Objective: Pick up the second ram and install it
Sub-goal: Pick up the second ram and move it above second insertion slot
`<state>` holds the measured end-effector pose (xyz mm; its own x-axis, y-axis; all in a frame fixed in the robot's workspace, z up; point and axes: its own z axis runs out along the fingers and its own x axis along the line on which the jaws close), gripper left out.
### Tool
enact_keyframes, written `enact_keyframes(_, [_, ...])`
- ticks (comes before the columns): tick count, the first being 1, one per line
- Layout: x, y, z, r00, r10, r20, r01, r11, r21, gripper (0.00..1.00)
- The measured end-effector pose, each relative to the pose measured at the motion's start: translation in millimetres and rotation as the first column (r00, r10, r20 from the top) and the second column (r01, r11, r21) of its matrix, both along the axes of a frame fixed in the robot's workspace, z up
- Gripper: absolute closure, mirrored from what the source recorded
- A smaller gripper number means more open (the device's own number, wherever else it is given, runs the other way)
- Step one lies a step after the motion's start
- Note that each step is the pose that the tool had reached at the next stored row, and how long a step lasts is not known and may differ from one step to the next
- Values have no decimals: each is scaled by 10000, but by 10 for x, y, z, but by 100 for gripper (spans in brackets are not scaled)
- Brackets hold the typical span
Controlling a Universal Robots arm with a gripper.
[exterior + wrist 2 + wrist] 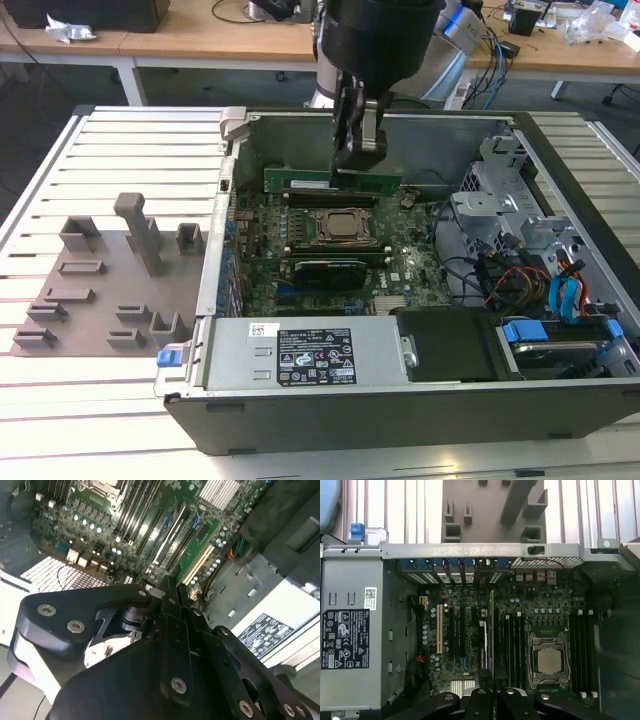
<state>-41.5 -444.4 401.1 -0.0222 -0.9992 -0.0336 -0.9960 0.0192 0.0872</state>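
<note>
Closed down narrow, gripper point(360, 165) pinching the top edge of the second ram point(300, 182), a little toward the exterior view's right of the stick's middle. One green stick, upright on its long edge, parallel to the far wall of the case point(400, 410) in the exterior view. Edge-on in the first wrist view, a thin line point(492, 630) leading out from between the fingertips. Cannot tell whether seated in a slot or held just above the board.

Fingers pointing straight down, one arm point(380, 40) dropping vertically into the open case from above.

On the motherboard point(420, 265): one square CPU socket point(343, 228) near the board's middle, two banks of long dark slots flanking it, and one wider black card point(325, 270) on the socket's near side.

Along the case's near edge, one silver power supply point(300, 352). At the exterior view's right end, a drive cage point(490, 215) and blue and orange cables point(565, 290).

Outside the case, on the slatted table point(120, 130) at the exterior view's left, one grey fixture plate point(95, 300) with several upright blocks, well apart from the gripper.
</note>
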Motion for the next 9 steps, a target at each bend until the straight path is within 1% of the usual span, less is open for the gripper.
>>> enact_keyframes(1, [62, 10, -16, 10000, 2, -13, -2, 10000, 0, 87])
enact_keyframes(4, [169, 29, -43, 10000, 1, -35, -1, 10000, 1, 87])
enact_keyframes(6, [205, 38, -49, 10000, 2, -40, -2, 10000, 0, 87])
enact_keyframes(8, [255, 63, -59, 10000, 1, -45, -1, 10000, 0, 87])
enact_keyframes(9, [278, 71, -82, 10000, 0, -56, 0, 10000, 2, 87])
